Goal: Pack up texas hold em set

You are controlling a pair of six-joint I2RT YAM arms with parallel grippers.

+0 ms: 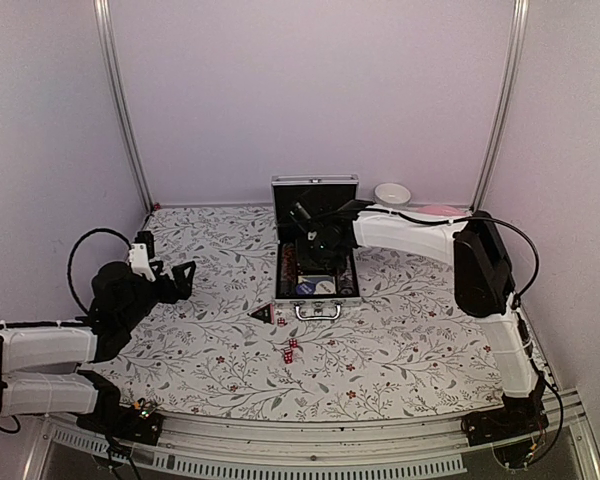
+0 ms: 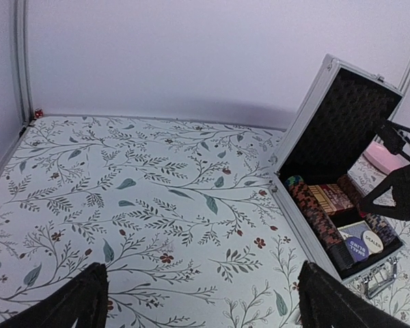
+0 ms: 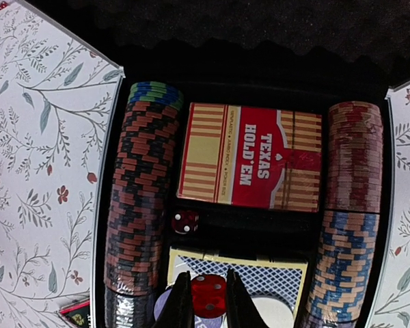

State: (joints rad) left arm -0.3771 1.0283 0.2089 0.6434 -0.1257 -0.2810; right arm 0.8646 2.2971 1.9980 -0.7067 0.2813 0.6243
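The silver case [image 1: 315, 181] stands open at the middle of the table, lid upright. Inside lie two rows of poker chips [image 3: 142, 198], a tan-red card pack [image 3: 251, 155], a blue-backed deck [image 3: 260, 277] and one red die [image 3: 185, 221]. My right gripper [image 3: 208, 304] hovers over the case's near end, shut on a second red die [image 3: 208, 294]. On the cloth in front of the case lie loose red dice [image 1: 291, 345] and the black triangular piece [image 1: 262, 313]. My left gripper [image 2: 205, 307] is open above bare cloth, left of the case [image 2: 295, 133].
A white bowl [image 1: 392, 192] and a pink plate [image 1: 440, 210] sit at the back right beside the lid. White walls and metal posts close in the floral-clothed table [image 1: 200, 370]. The right arm [image 1: 420, 235] reaches across the back right.
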